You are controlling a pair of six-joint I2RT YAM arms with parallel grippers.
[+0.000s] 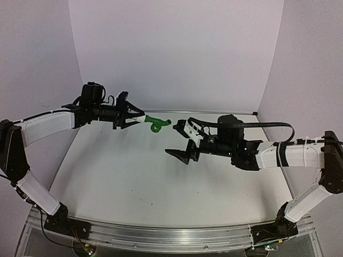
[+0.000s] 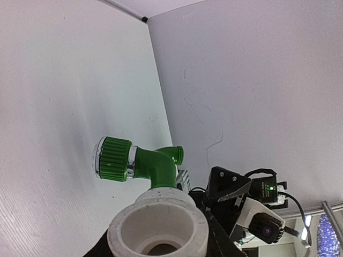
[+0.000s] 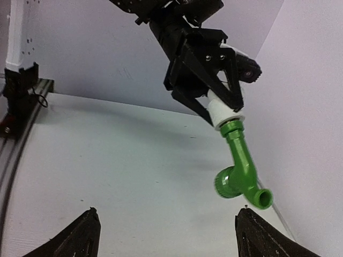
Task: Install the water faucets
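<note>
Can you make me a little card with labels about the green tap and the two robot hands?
green tap: joined to the end of the white fitting, up in the air
knob: round, green, on the side of the tap
left gripper: jaws closed on the white fitting, so it carries both pieces
right gripper: jaws wide open, holding nothing, near the tap but not touching it
table: white, below the tap
</note>
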